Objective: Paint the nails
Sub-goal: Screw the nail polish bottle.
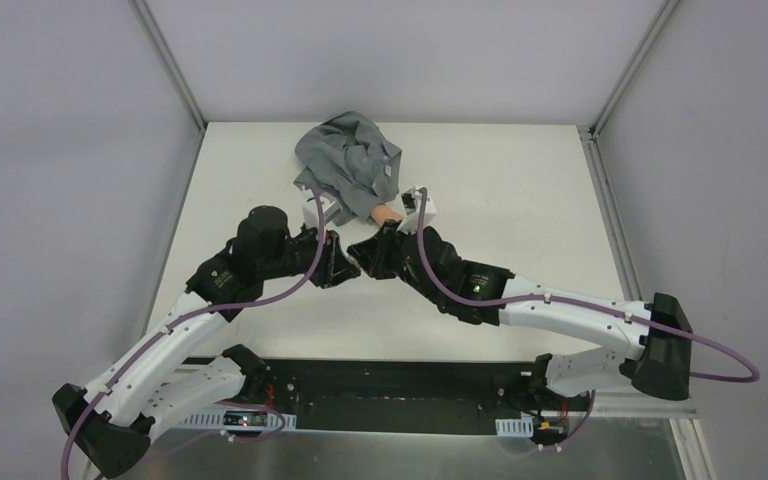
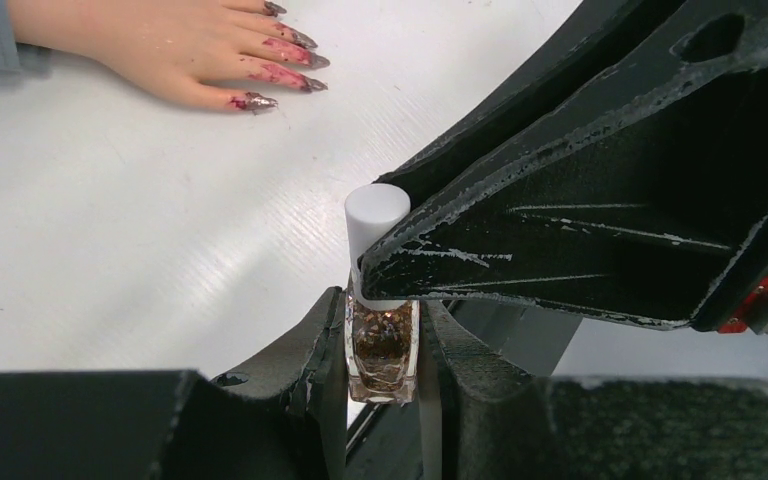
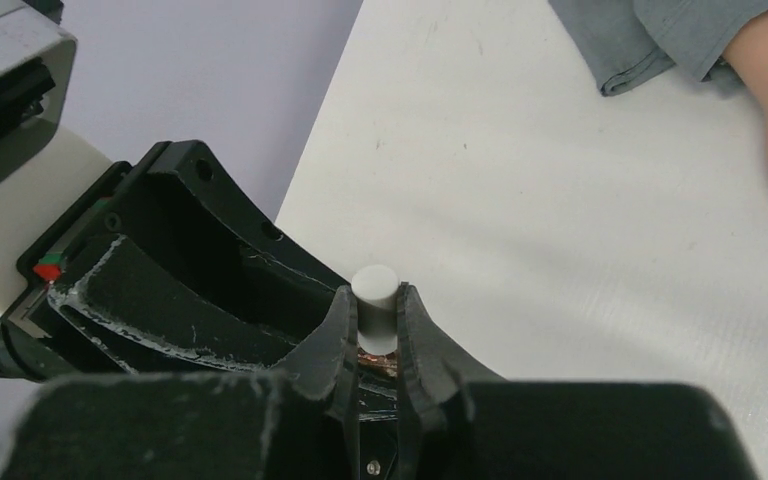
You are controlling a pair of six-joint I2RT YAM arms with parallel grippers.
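A peach fake hand (image 2: 175,50) with a grey sleeve (image 1: 348,160) lies on the white table; its pointed dark purplish-red nails (image 2: 300,62) point right in the left wrist view. My left gripper (image 2: 385,345) is shut on the glass body of a small glittery brown polish bottle (image 2: 383,345). My right gripper (image 3: 375,310) is shut on the bottle's white cap (image 3: 375,295), which also shows in the left wrist view (image 2: 375,215). The two grippers meet at the table's middle (image 1: 355,258), just in front of the hand (image 1: 385,212).
The small white box-like object (image 1: 425,205) beside the hand is my right wrist camera. The other white object (image 1: 320,210), left of the hand, is my left wrist camera. Grey walls and metal posts frame the table (image 1: 520,200).
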